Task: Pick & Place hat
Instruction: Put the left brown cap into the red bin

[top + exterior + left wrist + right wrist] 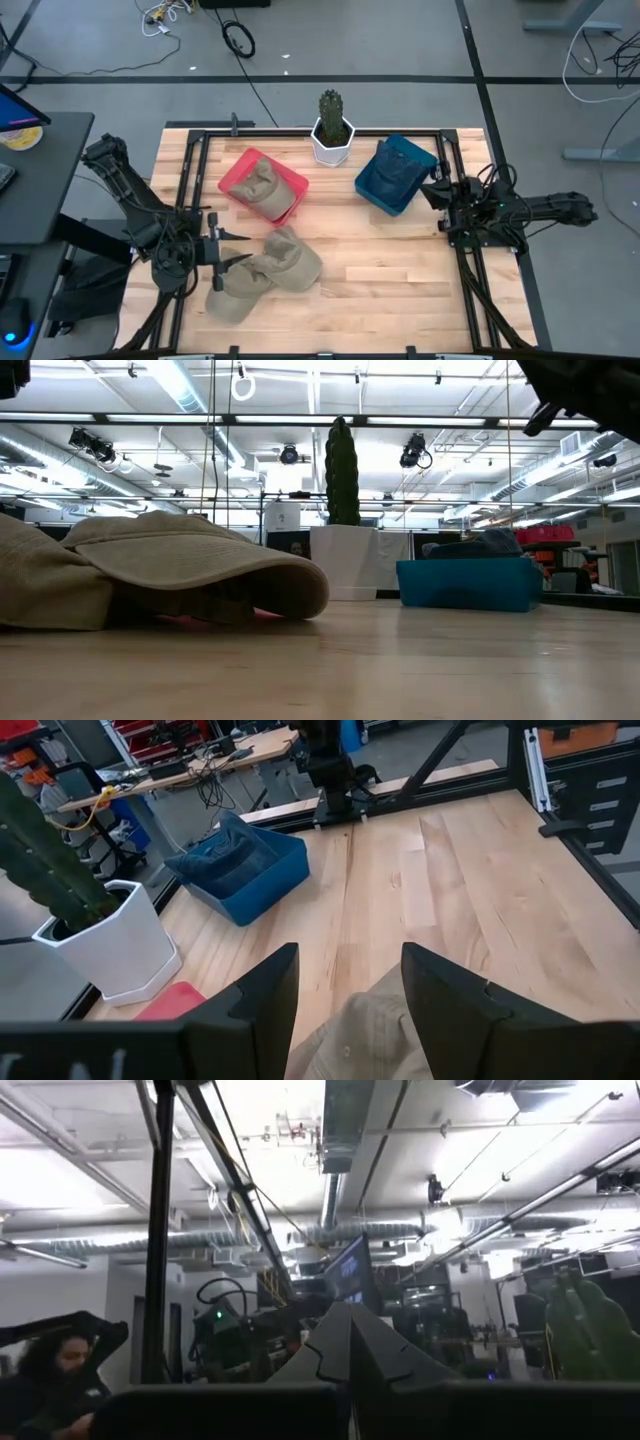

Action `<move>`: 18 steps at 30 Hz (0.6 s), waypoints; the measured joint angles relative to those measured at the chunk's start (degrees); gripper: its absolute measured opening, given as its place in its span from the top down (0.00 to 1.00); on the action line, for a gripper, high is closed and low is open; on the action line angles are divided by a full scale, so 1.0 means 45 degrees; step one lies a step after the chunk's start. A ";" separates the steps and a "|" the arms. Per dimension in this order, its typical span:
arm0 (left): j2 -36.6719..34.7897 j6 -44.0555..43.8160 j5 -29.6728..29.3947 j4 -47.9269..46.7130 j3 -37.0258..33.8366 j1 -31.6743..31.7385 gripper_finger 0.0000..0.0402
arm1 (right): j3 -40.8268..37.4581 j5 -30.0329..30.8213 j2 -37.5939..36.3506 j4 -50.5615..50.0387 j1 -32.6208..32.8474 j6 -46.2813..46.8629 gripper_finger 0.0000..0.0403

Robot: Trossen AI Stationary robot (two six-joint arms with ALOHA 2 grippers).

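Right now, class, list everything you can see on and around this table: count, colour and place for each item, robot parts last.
Loose hats: two, khaki, front left of the table.
Hat in red bin: one, khaki.
Red bin: one, back left.
Blue bin: one, back right, holding dark blue fabric.
Cactus: one, green, in a white pot, back centre.
Person: one, in the room, right wrist view.
Left gripper: open, beside the loose hats.
Right gripper: shut, at the right edge.

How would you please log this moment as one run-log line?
task: pick and place hat | left gripper: open, beside loose hats | right gripper: shut, moving at table edge by blue bin | red bin: holds one hat
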 joint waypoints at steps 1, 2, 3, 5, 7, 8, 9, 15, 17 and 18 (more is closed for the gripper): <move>0.0000 -0.0009 0.0002 0.0000 0.0000 0.0000 0.55 | 0.0008 0.0000 -0.0187 -0.0332 0.0000 -0.0014 1.00; 0.0000 -0.0039 0.0004 -0.0004 0.0000 0.0000 0.55 | 0.0008 0.0000 -0.0345 -0.0634 0.0000 -0.0048 1.00; 0.0000 -0.0130 0.0005 -0.0008 0.0000 0.0000 0.55 | 0.0013 0.0000 -0.0474 -0.0941 0.0000 -0.0111 1.00; 0.0000 -0.0247 0.0005 -0.0015 0.0000 0.0000 0.55 | 0.0013 0.0000 -0.0686 -0.1785 0.0000 -0.0289 1.00; 0.0000 -0.0249 0.0005 -0.0024 0.0000 0.0000 0.55 | 0.0013 0.0000 -0.0821 -0.2676 0.0000 -0.0537 0.99; 0.0000 -0.0254 0.0006 -0.0024 0.0000 0.0000 0.55 | 0.0013 0.0000 -0.0854 -0.3141 0.0000 -0.0683 0.99; 0.0000 -0.0257 0.0005 -0.0024 0.0000 0.0000 0.55 | 0.0013 0.0000 -0.0856 -0.3636 0.0000 -0.0836 0.99; 0.0000 -0.0257 0.0008 -0.0024 0.0000 0.0000 0.55 | 0.0013 0.0000 -0.0853 -0.6369 0.0000 -0.1776 0.98; 0.0000 -0.0256 0.0009 -0.0022 0.0000 0.0000 0.55 | 0.0013 0.0001 -0.0853 -0.7128 0.0000 -0.1900 0.98; 0.0000 -0.0255 0.0010 -0.0022 0.0000 0.0000 0.55 | 0.0013 0.0050 -0.0853 -0.7507 0.0000 -0.1988 0.98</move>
